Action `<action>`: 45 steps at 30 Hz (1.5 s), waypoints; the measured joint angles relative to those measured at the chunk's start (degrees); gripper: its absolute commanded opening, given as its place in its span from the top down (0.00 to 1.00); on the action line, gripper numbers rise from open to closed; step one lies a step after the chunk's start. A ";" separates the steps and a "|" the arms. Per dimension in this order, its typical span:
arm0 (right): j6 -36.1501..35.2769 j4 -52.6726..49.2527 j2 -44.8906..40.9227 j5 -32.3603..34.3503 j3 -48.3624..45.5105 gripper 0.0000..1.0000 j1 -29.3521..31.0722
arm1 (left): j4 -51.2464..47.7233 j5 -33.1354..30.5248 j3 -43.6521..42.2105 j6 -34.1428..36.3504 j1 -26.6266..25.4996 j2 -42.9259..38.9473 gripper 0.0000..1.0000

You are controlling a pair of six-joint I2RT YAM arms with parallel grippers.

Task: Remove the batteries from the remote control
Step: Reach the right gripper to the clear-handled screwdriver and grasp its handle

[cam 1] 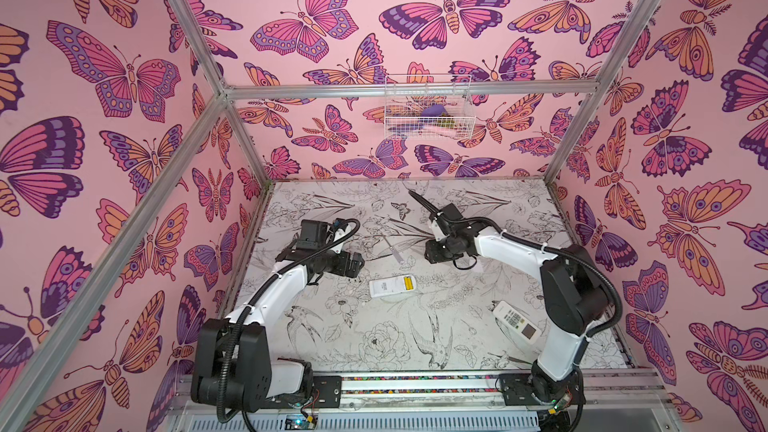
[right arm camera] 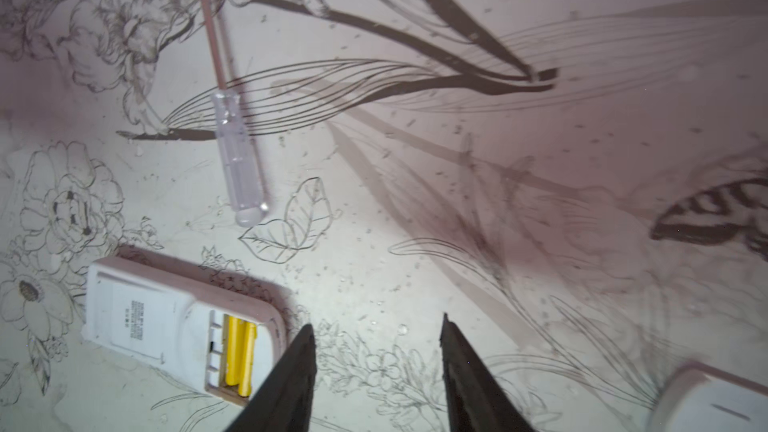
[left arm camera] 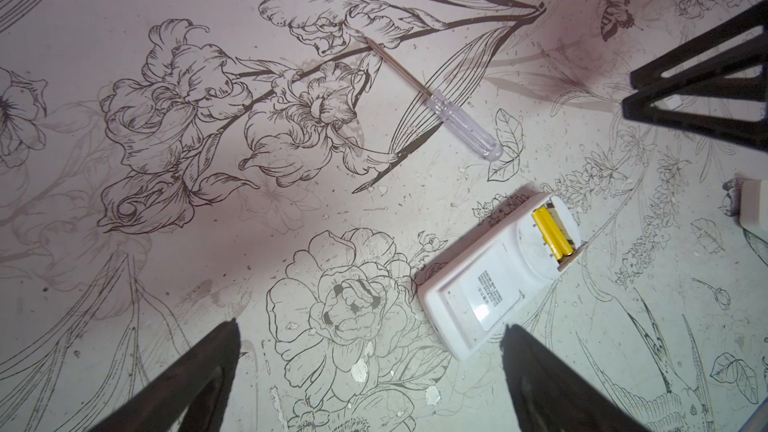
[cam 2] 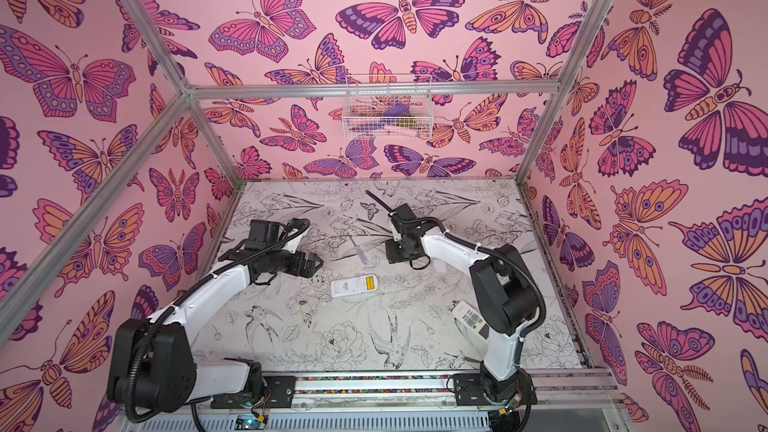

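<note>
Over the flower-printed white tabletop (cam 1: 332, 347), the left gripper (left arm camera: 372, 332) gapes wide and the right gripper (right arm camera: 376, 322) stands partly open, both empty. Mid-frame in both top views lies a face-down white plastic remote control (cam 1: 386, 286); two bright yellow cylindrical batteries (cam 1: 409, 283) sit in its uncovered right-end bay.

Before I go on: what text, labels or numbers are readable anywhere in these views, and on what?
Nothing is legible enough to quote.
Back label of the open remote: lines of small dark print, too small and blurred to read.
Second remote: button and screen markings too small to read.
Yellow batteries: no print visible.
Screwdriver: no marking visible.
</note>
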 measured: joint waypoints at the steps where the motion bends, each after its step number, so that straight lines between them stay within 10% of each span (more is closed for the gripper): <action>1: -0.26 -0.07 1.46 -0.15 1.68 0.45 1.01 | -0.02 0.00 -0.02 0.00 0.00 -0.07 0.00; 45: -6.19 -3.32 19.58 0.37 19.74 0.88 6.32 | -0.26 0.22 0.00 0.61 0.00 -1.77 0.00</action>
